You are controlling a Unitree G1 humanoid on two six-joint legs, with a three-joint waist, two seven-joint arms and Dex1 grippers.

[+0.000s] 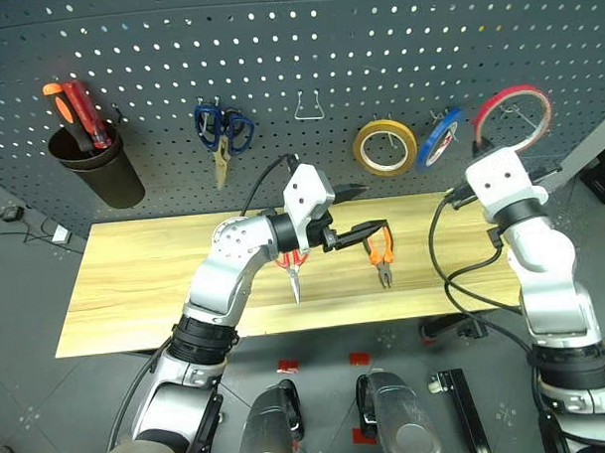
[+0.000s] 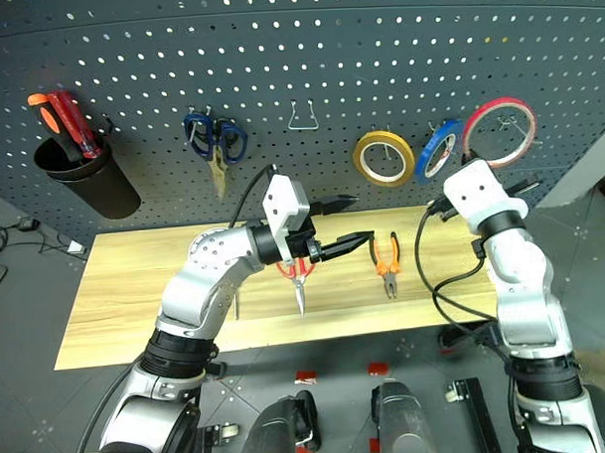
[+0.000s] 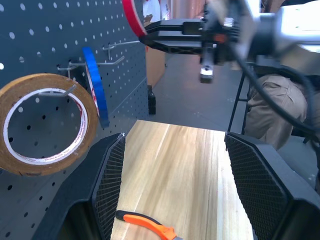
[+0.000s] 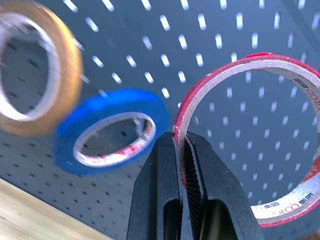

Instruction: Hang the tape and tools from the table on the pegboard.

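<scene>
Right gripper (image 4: 181, 150) clamps its black fingers on the rim of the thin red ring of tape (image 1: 513, 116), raised against the dark grey perforated pegboard (image 1: 277, 68) beside the blue roll (image 1: 441, 139). Left gripper (image 2: 344, 223) hangs with jaws apart above the light wood-grain table (image 1: 145, 282), over the red-handled needle-nose pliers (image 2: 298, 277) and near the orange-and-black pliers (image 1: 381, 250).

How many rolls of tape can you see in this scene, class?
3: the yellow roll and the blue roll hang on the pegboard; the red tape is clamped in the right gripper.
</scene>
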